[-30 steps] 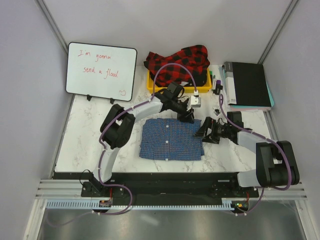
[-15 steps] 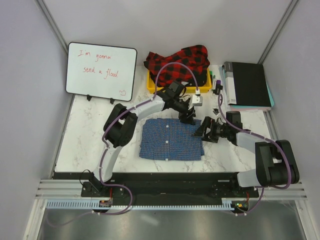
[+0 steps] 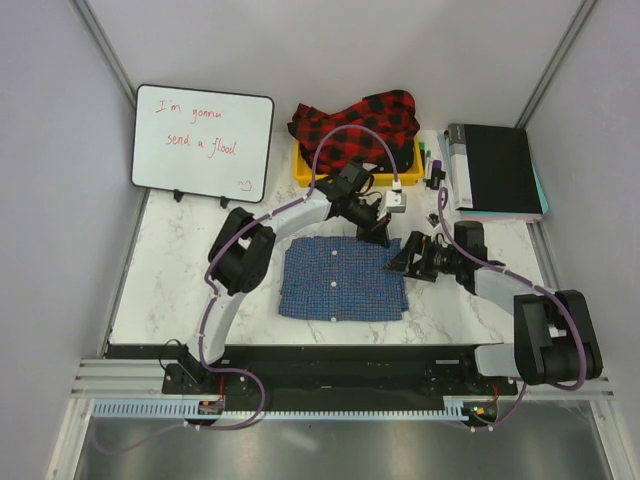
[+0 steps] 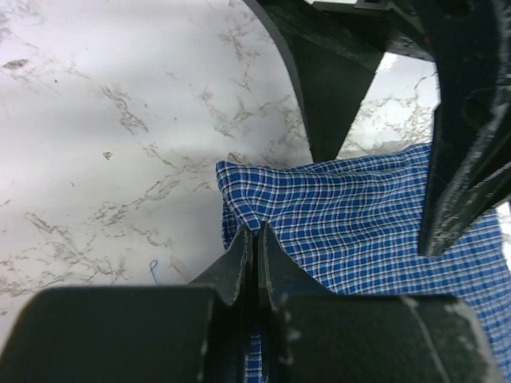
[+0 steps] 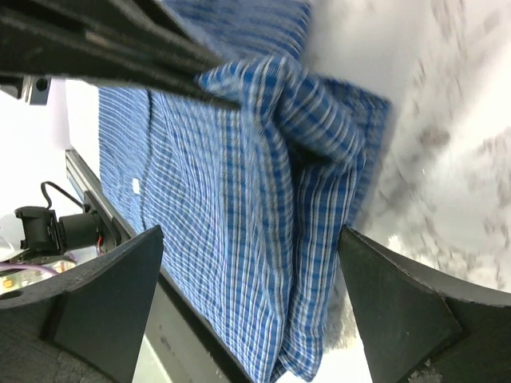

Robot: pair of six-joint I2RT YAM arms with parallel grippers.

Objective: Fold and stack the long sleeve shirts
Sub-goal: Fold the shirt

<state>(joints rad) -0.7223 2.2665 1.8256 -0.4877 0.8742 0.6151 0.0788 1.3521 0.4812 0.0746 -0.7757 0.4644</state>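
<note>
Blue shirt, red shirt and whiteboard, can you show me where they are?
blue shirt [image 3: 335, 285], top view, middle of the folded cloth.
red plaid shirt [image 3: 385, 108], top view, top of the heap.
whiteboard [image 3: 200, 175], top view, blank part under the writing.

- white rectangular whiteboard [image 3: 203, 143] with black rim, red handwriting, propped upright on small black feet, upper left of frame
- yellow plastic bin [image 3: 303, 171], top centre, just right of the whiteboard
- black hardcover book [image 3: 495, 168], upper right, lying flat on a teal sheet [image 3: 541, 196]
- a few pens [image 3: 429, 164], standing between bin and book
- white marble-pattern tabletop [image 3: 170, 275], grey veins, under everything
</note>
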